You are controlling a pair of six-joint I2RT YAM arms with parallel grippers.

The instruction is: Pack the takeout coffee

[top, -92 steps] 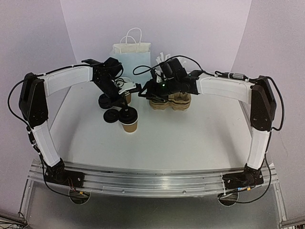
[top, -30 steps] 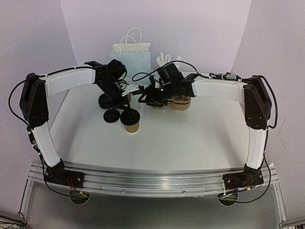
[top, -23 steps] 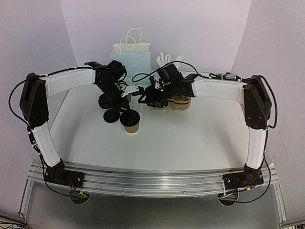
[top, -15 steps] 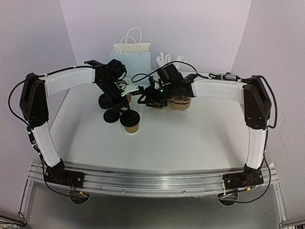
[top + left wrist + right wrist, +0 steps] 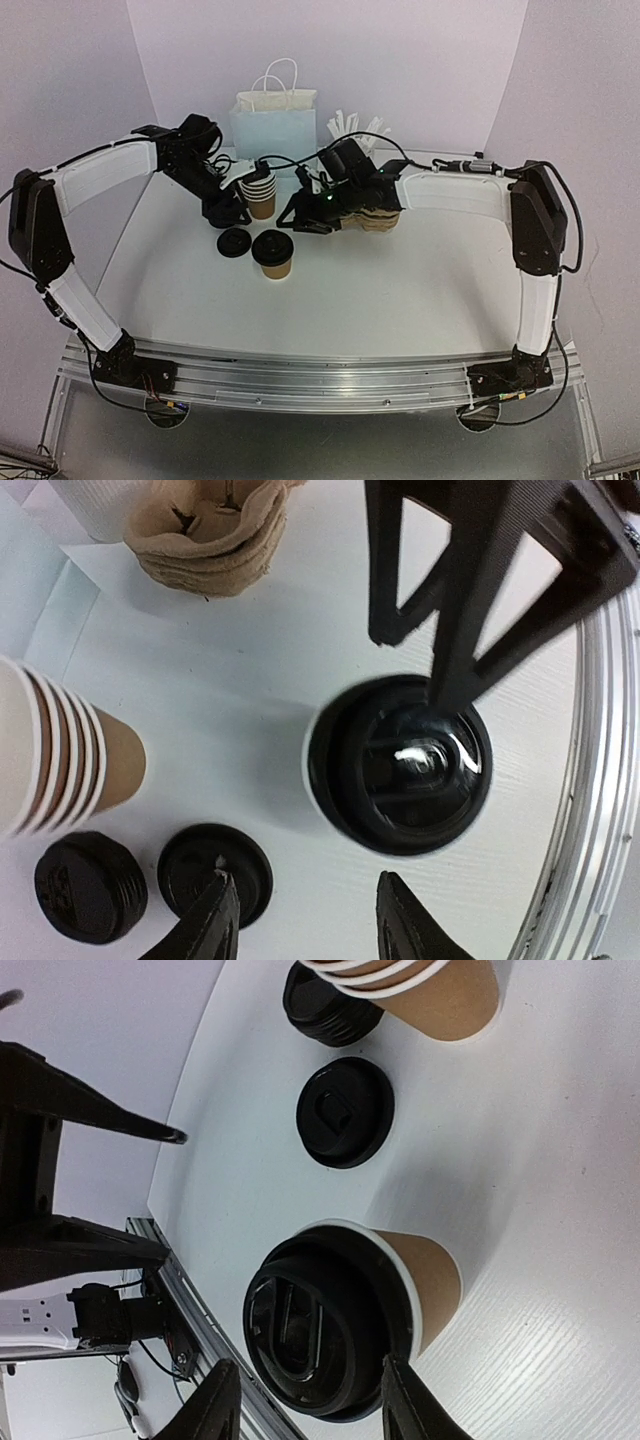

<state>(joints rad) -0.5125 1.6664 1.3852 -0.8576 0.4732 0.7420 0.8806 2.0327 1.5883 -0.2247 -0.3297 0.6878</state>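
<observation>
A brown kraft cup [image 5: 272, 262] stands mid-table with a black lid [image 5: 271, 245] on its rim; it also shows in the left wrist view [image 5: 398, 765] and the right wrist view [image 5: 340, 1330]. A loose black lid [image 5: 235, 242] lies on the table left of it. A stack of kraft cups [image 5: 260, 190] and a stack of lids [image 5: 330, 1005] stand behind. My left gripper [image 5: 228, 210] is open and empty, above the loose lid [image 5: 215, 870]. My right gripper [image 5: 298, 218] is open and empty, just right of the lidded cup and above it.
A stack of moulded pulp cup carriers [image 5: 372, 215] sits under my right forearm. A pale blue paper bag [image 5: 275, 122] stands at the back wall. A white cup of wrapped straws [image 5: 350, 125] stands right of it. The table's near metal rail [image 5: 320, 365] runs along the front.
My left arm has drawn back up and to the left, off the lidded cup, uncovering the cup stack. My right gripper has shifted left toward the lidded cup.
</observation>
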